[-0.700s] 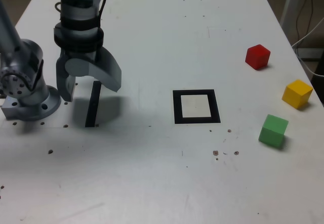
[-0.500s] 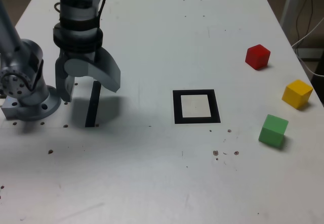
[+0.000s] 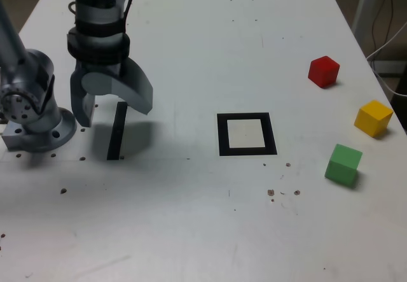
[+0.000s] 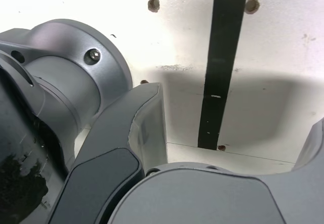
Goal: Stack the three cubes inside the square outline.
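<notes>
Empty, spread jaws over the tape strip; all 3 cubes not yet picked.

The gripper (image 3: 111, 107) hangs at about 9 o'clock on the table (image 3: 191, 53) with jaws wide apart and nothing between them, above the black tape strip (image 3: 117, 130). The square outline (image 3: 247, 133) lies near the table's middle, bare inside. At about 3 o'clock sit the red cube (image 3: 324, 71), yellow cube (image 3: 373, 118) and green cube (image 3: 344, 164), apart from each other. To start well, I would carry the arm across to 1 cube, probably the green, nearest the outline, square the jaws to its flat faces, then descend.
</notes>
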